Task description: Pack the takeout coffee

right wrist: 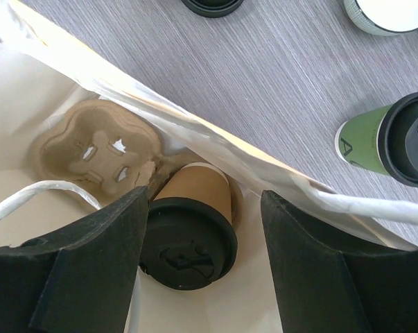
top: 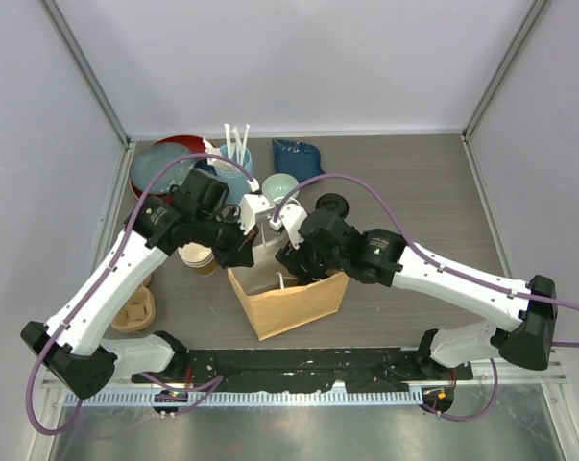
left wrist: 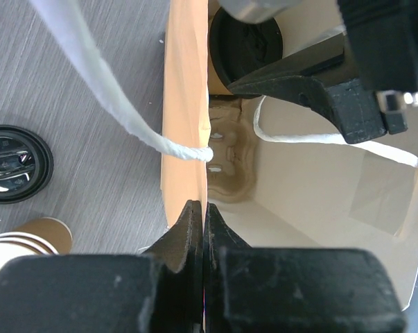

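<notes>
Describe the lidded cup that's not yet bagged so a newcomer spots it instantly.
Find the brown paper bag mid-table. Just outside its rim stands the green cup. It alone pairs a green wall with a black lid; the brown lidded cup sits inside the bag.

brown cup (right wrist: 195,191), green cup (right wrist: 364,144), black lids (right wrist: 188,253)

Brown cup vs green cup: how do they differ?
Brown cup has brown walls; green cup has green walls. Brown cup is inside the bag; green cup stands outside on the table. Brown cup sits between the fingers of the open right gripper; green cup is clear of it. Both wear black lids.
</notes>
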Tool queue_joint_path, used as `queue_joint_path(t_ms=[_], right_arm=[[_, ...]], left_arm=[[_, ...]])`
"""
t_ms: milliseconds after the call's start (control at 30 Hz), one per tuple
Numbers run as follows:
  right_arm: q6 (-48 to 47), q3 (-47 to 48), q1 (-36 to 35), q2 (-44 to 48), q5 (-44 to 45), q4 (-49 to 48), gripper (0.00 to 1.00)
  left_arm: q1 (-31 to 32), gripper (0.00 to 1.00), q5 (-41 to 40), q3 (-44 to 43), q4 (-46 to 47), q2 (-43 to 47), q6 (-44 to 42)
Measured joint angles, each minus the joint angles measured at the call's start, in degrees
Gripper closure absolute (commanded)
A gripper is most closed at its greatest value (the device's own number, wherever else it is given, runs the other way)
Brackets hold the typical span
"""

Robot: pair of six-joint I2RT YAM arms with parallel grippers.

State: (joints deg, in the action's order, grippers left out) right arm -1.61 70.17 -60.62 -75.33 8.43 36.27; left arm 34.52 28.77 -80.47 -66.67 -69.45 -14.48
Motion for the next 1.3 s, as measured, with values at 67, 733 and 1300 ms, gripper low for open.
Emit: queue_joint_path(t_ms=[67, 733, 1300], right_arm=[[0.0, -0.4, 0.0, 0.1, -0.3, -0.7, 0.28], [0.3, -2.0, 0.1, -1.2, -2.6, -5.9, 0.29], [-0.7, -3.1, 0.1, -0.7, -2.6, -4.1, 0.3]], left_arm=[[0.0, 1.0, 0.0, 0.0, 0.0, 0.0, 0.0], [0.7, 1.0, -0.2, 0.0, -0.3, -0.1, 1.6], [0.9, 1.0, -3.3, 0.0, -0.3, -0.1, 2.4]])
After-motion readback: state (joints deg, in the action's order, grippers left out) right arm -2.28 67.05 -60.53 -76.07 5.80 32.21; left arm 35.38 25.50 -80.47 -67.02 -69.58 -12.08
